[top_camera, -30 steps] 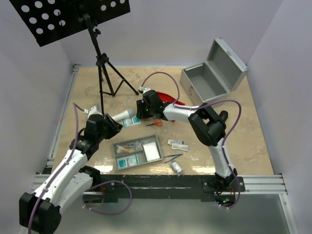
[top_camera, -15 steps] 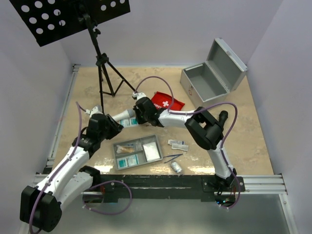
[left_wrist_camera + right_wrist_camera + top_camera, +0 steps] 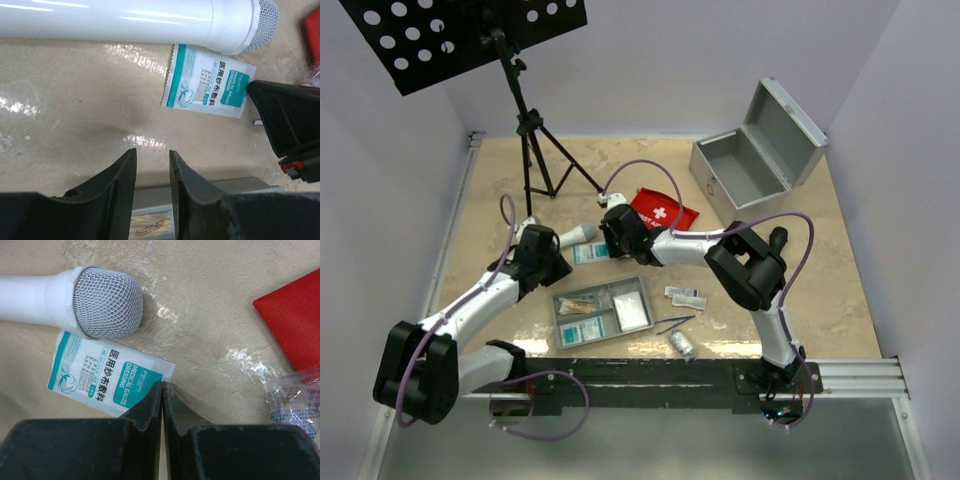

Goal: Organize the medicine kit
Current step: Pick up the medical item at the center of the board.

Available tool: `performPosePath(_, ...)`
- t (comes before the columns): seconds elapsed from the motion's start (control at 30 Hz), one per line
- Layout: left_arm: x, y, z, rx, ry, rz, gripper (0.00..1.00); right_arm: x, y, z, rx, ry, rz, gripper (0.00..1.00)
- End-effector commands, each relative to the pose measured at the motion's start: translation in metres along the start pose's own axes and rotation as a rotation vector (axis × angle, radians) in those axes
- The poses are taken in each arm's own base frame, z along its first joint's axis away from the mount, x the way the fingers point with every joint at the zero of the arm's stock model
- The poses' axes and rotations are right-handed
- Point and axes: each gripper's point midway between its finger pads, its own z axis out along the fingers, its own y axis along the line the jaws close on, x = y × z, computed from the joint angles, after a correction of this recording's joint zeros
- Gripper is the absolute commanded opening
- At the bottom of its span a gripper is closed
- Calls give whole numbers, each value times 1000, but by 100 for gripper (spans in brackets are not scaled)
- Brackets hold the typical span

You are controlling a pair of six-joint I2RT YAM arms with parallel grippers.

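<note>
We see the silver-grey metal case point(image 3: 712, 190) standing open at the far right, its lid point(image 3: 785, 125) tipped back. The red pouch point(image 3: 665, 212) with a white cross lies flat to the case's left, and nearer the front the grey divided tray point(image 3: 623, 291) holds stick swabs point(image 3: 577, 302), a teal packet point(image 3: 582, 333) and a white pad point(image 3: 632, 313). A teal-and-white gauze dressing packet point(image 3: 107, 375) lies flat just beyond the tray, left of the pouch, while flat packets point(image 3: 685, 296), a thin dark tool point(image 3: 675, 323) and a small silvery roll point(image 3: 681, 344) lie loose right of the tray.
</note>
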Motion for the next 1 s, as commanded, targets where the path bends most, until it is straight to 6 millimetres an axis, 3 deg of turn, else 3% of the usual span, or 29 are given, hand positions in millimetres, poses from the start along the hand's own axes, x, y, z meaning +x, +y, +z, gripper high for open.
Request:
performPosePath(0.0,-29,-21,5,27,-70,37,37,58,-36,-7,122,159,-77,7)
performPosePath(0.23,-34,-29,25,15,-49,70,39,70,-34,-8,110,174,-83,7)
performPosePath(0.97,-12,-15,63,-82,39,105,37,62,-22,-9,57,162,-79,6)
